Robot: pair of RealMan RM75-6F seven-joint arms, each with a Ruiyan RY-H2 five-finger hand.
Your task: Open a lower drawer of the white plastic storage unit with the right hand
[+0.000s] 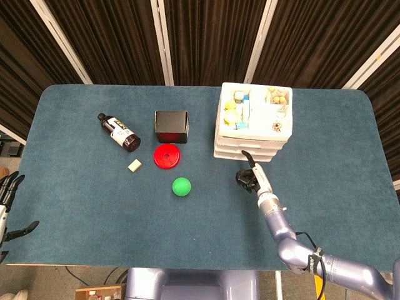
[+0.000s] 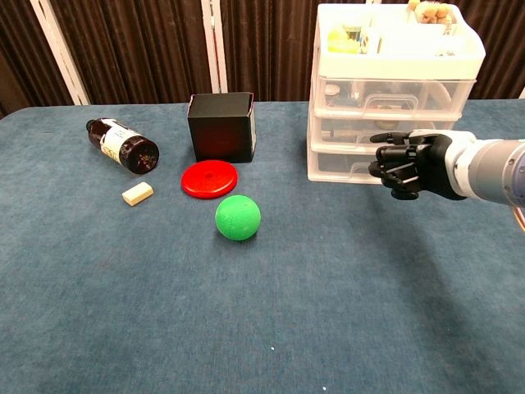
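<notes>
The white plastic storage unit (image 1: 253, 122) (image 2: 394, 90) stands at the back right of the table, with an open top tray of small items and three clear drawers, all closed. My right hand (image 1: 250, 177) (image 2: 410, 164) hovers just in front of the bottom drawer (image 2: 344, 168), higher than its handle. Its fingers are curled in and it holds nothing. Whether it touches the drawer front I cannot tell. My left hand (image 1: 7, 200) hangs off the table's front left edge with its fingers spread and nothing in it.
A brown bottle (image 1: 119, 132) (image 2: 123, 144) lies on its side at the left. A black box (image 1: 171, 126), a red disc (image 1: 167, 156), a green ball (image 1: 181, 186) and a small cream block (image 1: 134, 165) sit mid-table, left of the unit.
</notes>
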